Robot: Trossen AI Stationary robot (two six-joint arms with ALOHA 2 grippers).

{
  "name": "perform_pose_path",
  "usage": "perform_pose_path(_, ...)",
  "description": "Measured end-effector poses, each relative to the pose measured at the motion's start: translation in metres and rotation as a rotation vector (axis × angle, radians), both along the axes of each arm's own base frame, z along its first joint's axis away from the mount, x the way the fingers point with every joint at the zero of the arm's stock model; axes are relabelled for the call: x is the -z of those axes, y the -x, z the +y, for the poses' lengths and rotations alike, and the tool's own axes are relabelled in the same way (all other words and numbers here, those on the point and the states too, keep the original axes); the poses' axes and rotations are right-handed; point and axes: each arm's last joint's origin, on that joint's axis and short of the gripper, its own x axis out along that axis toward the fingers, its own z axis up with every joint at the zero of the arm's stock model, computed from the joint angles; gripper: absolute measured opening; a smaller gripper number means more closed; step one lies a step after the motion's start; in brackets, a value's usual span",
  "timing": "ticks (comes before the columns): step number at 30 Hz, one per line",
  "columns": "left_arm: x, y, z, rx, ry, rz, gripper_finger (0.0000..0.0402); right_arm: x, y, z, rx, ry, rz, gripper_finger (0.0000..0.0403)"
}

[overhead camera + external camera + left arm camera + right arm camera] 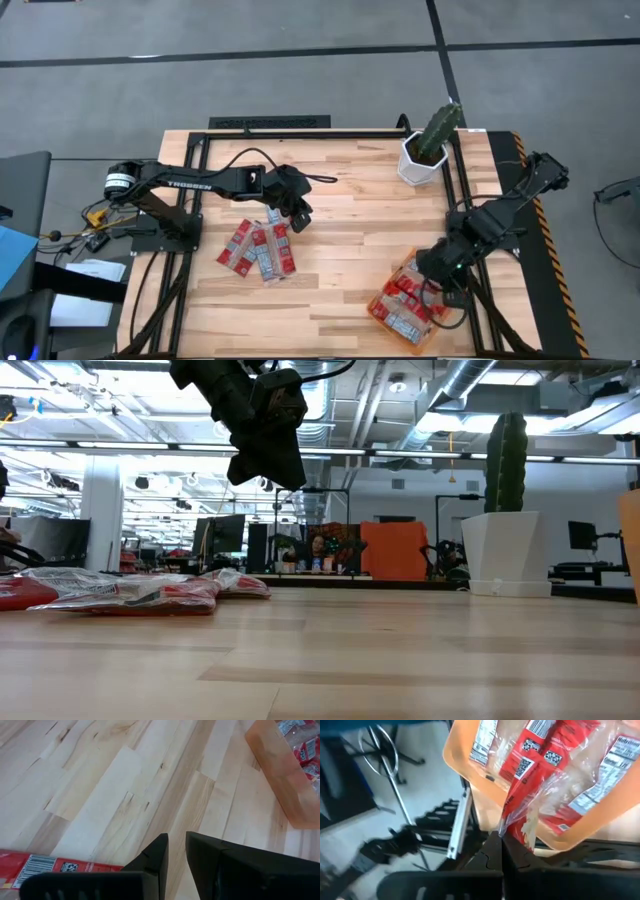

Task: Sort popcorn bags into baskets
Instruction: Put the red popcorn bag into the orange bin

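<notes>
Several red popcorn bags (258,250) lie flat in a pile on the wooden table, left of centre; the low view shows them too (130,592). My left gripper (296,216) hangs above the pile's far right corner, well off the table (266,435), its fingers (176,851) a narrow gap apart with nothing between them. The orange basket (378,300) sits near the table's near right corner with several bags inside. My right gripper (441,274) is at the basket's right rim, shut on a bag (545,775). My right gripper pinches the clear wrapper edge at one corner (512,827) of a red popcorn bag between its two shut fingers. The bag reaches from the fingers across the orange rim (470,795) and over the bags in the basket. Whether it rests on them cannot be told.
A white pot with a cactus (425,155) stands at the far right of the table. A black frame runs along the table's edges (270,123). Bare wood lies between the pile and the basket (350,240).
</notes>
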Motion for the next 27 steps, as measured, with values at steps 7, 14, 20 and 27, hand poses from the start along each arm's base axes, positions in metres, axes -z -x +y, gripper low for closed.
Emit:
perform_pose_path(7, 0.0000, 0.0000, 0.0003, 0.002, -0.014, 0.001, 0.0055, 0.0010, -0.0039, 0.0024, -0.170, 0.073, 0.041, 0.0004)
perform_pose_path(14, 0.0001, 0.0000, 0.0008, -0.011, -0.027, 0.003, 0.0055, 0.0026, -0.0029, 0.0015, -0.300, 0.111, 0.060, 0.0004)
perform_pose_path(20, 0.0001, 0.0000, 0.0009, -0.015, -0.030, 0.004, 0.0055, 0.0081, -0.0062, 0.0005, -0.362, 0.134, 0.084, 0.0004)
perform_pose_path(27, 0.0001, 0.0001, 0.0015, -0.031, -0.045, 0.005, 0.0055, 0.0085, -0.0045, -0.0008, -0.448, 0.139, 0.067, 0.0004)
